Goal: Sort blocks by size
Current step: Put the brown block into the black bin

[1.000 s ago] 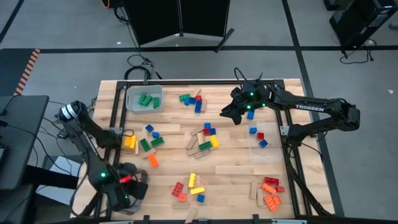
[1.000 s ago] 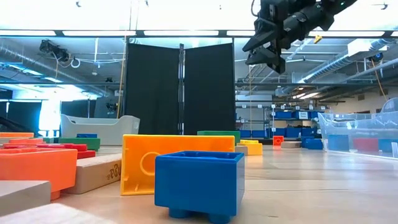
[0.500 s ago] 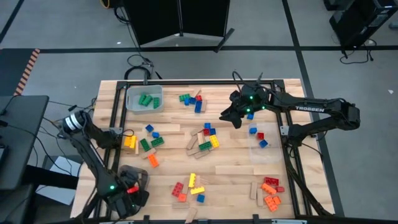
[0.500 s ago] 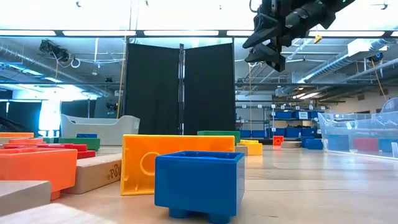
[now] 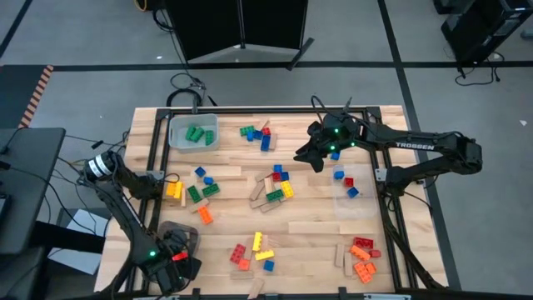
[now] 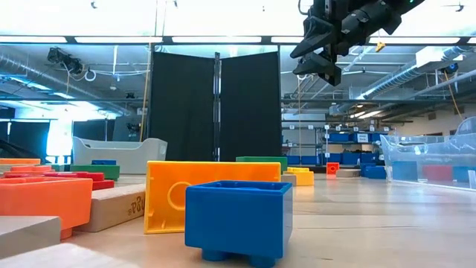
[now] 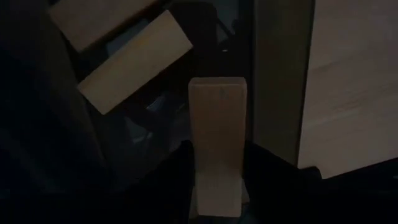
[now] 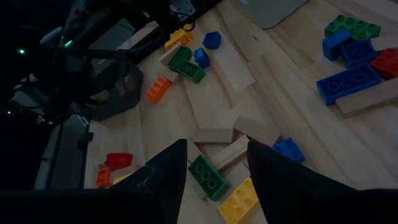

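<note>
Tan wooden piece is the one in play right now. In the left wrist view it stands on end, right in the left end effector. Honestly can't tell whether it's being pinched or just sitting there loose. Two more wooden pieces lie tilted behind it, inside a dark bin at the near left corner of the surface.

The other blocks are all over the place:
- a mixed cluster of wood plus green, yellow, blue and red bricks sits about mid-surface
- green bricks are in the clear bin at the far left
- a red and orange pile is at the near right corner
- a blue brick and a yellow brick sit closest to the low camera, blue in front
- another clear bin on the right has a few blue and red bits in it

The right end effector hangs well above the surface on the far side, right of centre. It's spread apart with nothing in it, and its wrist camera looks down over the middle cluster.
</note>
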Controlling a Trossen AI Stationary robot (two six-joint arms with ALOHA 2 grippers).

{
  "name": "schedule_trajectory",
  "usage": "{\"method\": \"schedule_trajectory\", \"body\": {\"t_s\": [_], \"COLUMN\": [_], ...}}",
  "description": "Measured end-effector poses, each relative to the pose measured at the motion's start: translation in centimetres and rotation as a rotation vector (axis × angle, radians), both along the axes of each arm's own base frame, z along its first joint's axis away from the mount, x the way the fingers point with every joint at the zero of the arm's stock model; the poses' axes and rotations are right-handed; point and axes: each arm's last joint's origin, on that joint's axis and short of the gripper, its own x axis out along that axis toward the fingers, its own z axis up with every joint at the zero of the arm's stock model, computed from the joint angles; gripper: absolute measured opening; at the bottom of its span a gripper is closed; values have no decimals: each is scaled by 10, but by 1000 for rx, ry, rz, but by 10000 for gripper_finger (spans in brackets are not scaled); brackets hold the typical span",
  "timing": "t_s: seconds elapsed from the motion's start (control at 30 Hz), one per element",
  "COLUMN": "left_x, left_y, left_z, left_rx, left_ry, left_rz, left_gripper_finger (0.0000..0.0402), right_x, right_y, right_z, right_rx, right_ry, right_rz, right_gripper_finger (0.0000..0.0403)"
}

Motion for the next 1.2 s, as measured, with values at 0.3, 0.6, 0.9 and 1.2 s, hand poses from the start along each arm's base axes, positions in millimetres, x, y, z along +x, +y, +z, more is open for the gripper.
{"method": "schedule_trajectory", "body": {"t_s": [0.3,0.6,0.9,1.2], "left_x": [0,0,0,-1], "left_y": [0,1,1,3], "left_z": [0,0,0,0], "left_rx": [7,13,19,31], "left_ry": [-10,-6,-5,3], "left_rz": [2,2,2,2], "left_gripper_finger": [142,142,143,143], "right_x": [0,0,0,0], "right_y": [0,0,0,0], "right_z": [0,0,0,0], "right_rx": [-6,-6,0,0], "right_ry": [0,0,0,0], "right_rz": [4,4,1,0], "right_gripper_finger": [183,183,183,183]}}
